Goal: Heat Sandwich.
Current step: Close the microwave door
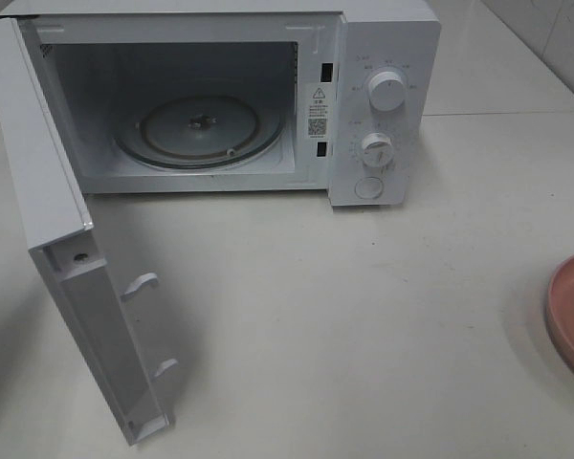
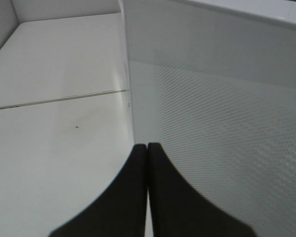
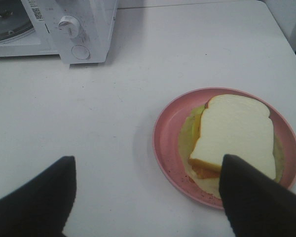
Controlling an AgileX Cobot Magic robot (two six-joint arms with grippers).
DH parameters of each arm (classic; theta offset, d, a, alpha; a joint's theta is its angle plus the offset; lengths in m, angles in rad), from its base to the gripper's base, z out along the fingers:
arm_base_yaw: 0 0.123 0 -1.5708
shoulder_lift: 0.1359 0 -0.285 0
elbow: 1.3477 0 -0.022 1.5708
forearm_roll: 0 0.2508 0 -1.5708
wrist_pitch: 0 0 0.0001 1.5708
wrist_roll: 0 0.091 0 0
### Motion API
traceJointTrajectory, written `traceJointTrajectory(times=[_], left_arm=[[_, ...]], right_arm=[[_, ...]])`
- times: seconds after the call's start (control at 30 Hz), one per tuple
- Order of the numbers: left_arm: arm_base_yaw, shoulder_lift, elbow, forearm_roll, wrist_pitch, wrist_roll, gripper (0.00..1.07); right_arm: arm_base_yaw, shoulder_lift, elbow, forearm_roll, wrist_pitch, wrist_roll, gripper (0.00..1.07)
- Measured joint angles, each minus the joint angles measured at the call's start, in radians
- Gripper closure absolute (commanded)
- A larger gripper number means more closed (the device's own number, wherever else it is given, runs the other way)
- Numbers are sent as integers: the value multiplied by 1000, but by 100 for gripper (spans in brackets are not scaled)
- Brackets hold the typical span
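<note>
The microwave door (image 1: 72, 277) stands swung wide open toward the front left of the white table (image 1: 364, 335), its inner face with two latch hooks turned toward the middle. The left gripper (image 2: 147, 148) is pressed shut, its two dark fingers meeting with nothing between them, right at the edge of the door's dotted window panel. The microwave (image 1: 268, 96) sits along the back edge of the table, its cavity open and the glass turntable (image 1: 201, 129) bare inside. Two round knobs (image 1: 386, 93) and a button sit on its control panel on the right. At the right edge of the table lies the pink plate (image 3: 165, 133), only partly in the high view. The sandwich (image 3: 234, 131) rests on that plate, white bread uppermost. The right gripper (image 3: 148, 190) hangs above the table with fingers spread wide, holding nothing; one fingertip overlaps the sandwich's near corner in the wrist view.
</note>
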Motion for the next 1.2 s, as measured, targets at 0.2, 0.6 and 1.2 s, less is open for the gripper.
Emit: traceJointTrajectory(times=[0.2, 0.6, 1.2], left_arm=[[-59, 114, -49, 80, -62, -22, 106], [-199, 218, -109, 32, -72, 21, 106], [-484, 362, -250, -348, -85, 180, 106]], right_arm=[[0, 0, 0, 0, 0, 0, 31], [0, 0, 0, 0, 0, 0, 31], [0, 0, 0, 0, 0, 0, 31]])
